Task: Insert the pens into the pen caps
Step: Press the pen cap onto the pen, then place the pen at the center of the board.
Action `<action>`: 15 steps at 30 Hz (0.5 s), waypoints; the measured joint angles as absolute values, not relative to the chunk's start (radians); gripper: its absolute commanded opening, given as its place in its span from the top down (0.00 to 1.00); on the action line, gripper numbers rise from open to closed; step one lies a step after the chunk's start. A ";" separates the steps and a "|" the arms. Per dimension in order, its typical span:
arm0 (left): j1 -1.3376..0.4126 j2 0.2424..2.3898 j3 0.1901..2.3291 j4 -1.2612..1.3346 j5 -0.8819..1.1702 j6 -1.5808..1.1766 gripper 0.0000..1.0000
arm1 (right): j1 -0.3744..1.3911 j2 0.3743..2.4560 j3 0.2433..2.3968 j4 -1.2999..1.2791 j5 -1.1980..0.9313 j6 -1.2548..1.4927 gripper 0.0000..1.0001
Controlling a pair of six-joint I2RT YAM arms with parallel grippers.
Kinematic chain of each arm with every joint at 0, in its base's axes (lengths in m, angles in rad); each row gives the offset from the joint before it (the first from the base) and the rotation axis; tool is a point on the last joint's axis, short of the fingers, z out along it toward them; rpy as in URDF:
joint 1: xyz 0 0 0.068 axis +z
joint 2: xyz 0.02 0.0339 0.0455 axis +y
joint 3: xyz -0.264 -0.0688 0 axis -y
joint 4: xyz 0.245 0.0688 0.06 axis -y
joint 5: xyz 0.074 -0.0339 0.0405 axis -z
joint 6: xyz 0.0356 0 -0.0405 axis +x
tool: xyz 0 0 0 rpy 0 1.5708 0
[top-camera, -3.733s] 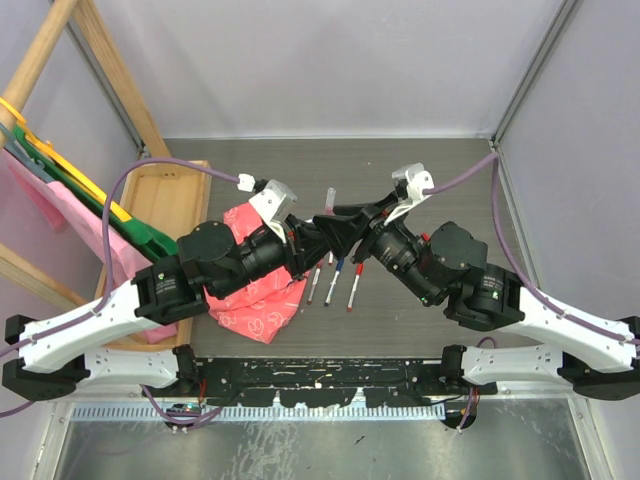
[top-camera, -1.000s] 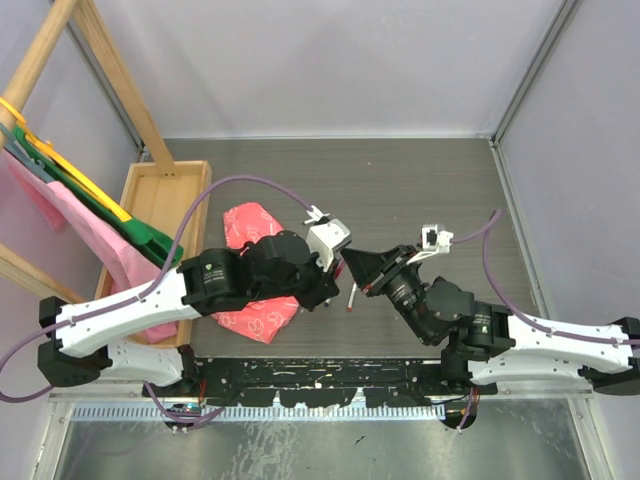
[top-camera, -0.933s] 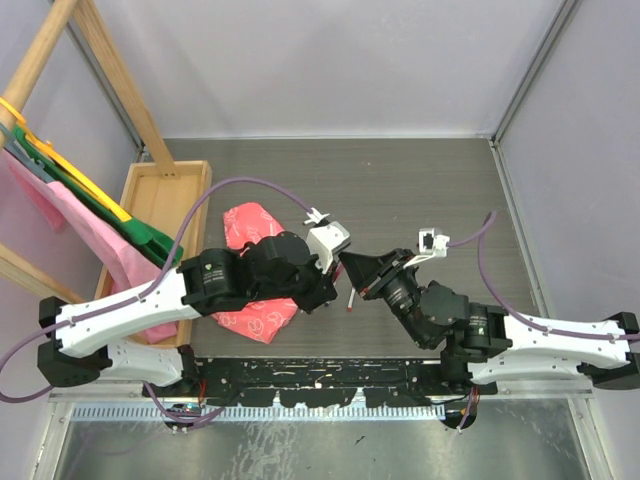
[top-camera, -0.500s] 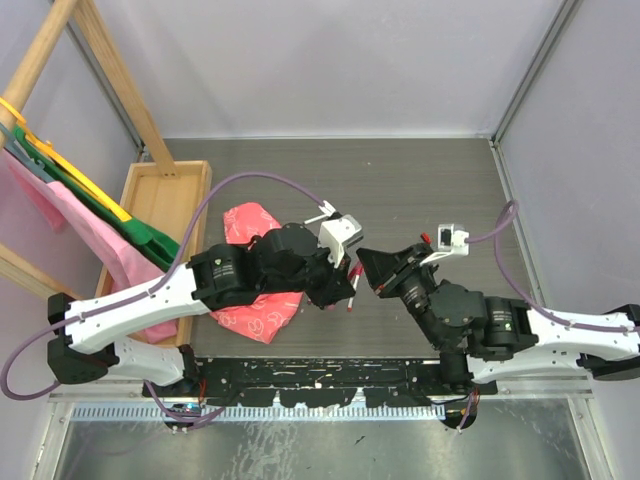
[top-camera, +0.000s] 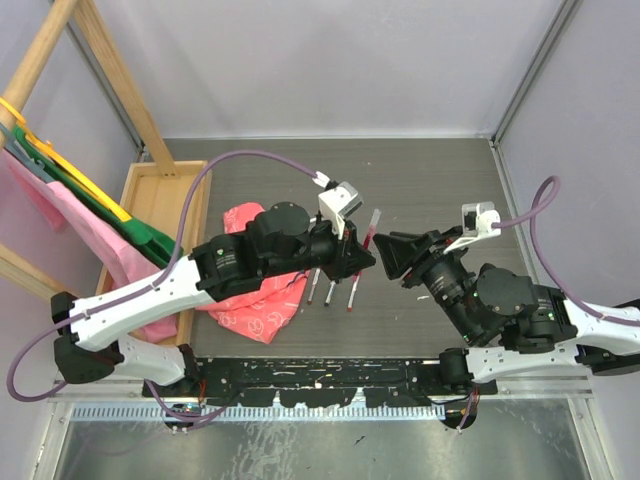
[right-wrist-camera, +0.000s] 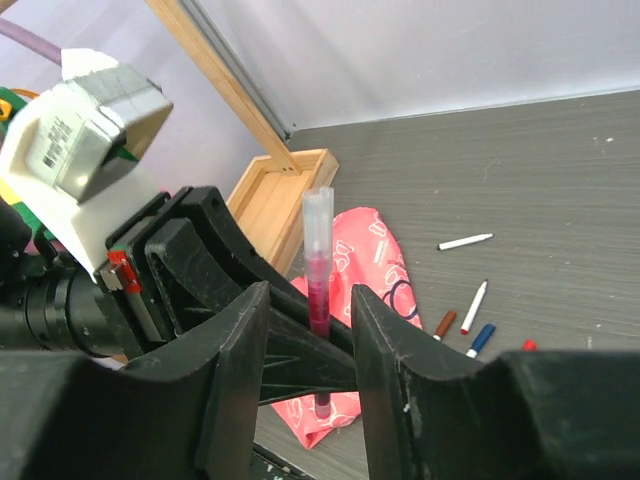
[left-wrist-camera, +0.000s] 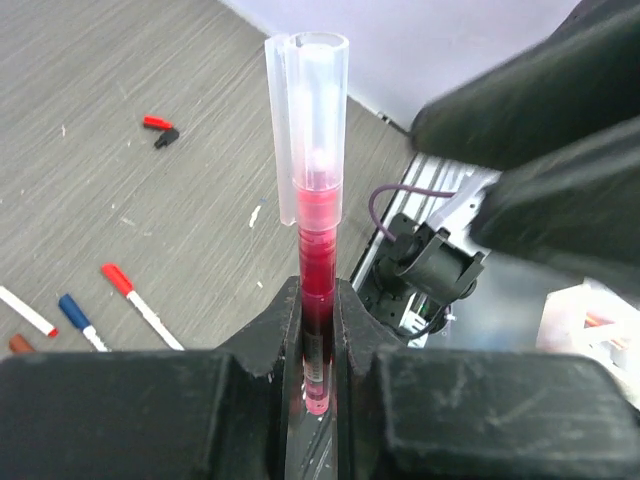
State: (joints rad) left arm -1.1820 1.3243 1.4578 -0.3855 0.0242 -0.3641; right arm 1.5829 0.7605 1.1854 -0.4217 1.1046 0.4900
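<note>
My left gripper is shut on a pen with a red barrel, held upright above the table. A clear cap sits on its top end; it also shows in the top view. My right gripper is open, its fingers to the right of that pen without touching it. Three pens lie on the table under the left arm. The left wrist view shows a red-capped pen, a blue-capped pen, and small red and black caps.
A pink patterned cloth lies under the left arm. A wooden tray stands at the left, with a wooden frame and hanging cloths beyond it. A lone white pen lies further back on the table.
The left arm has come down and swung right and back with the pen. The right arm has drawn away to the right. The capped pen now stands clear between the grippers.
</note>
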 measured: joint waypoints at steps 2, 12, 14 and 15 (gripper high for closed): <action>-1.182 1.314 1.426 -0.377 0.003 -0.377 1.00 | 1.583 0.741 1.184 -0.430 1.111 0.469 0.54; -1.182 1.262 1.236 -0.420 -0.249 -0.434 1.00 | 1.583 0.687 1.138 -0.598 1.160 0.527 0.51; -1.181 1.251 1.172 -0.421 -0.287 -0.448 1.00 | 1.583 0.737 1.140 -0.655 1.168 0.552 0.51; -1.181 1.248 1.145 -0.422 -0.302 -0.457 1.00 | 1.581 0.760 1.141 -0.674 1.171 0.559 0.50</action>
State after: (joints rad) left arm -1.1812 1.2476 1.1454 -0.4221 -0.3019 -0.4572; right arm 1.5806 0.7597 1.1408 -0.6739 1.1709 0.5587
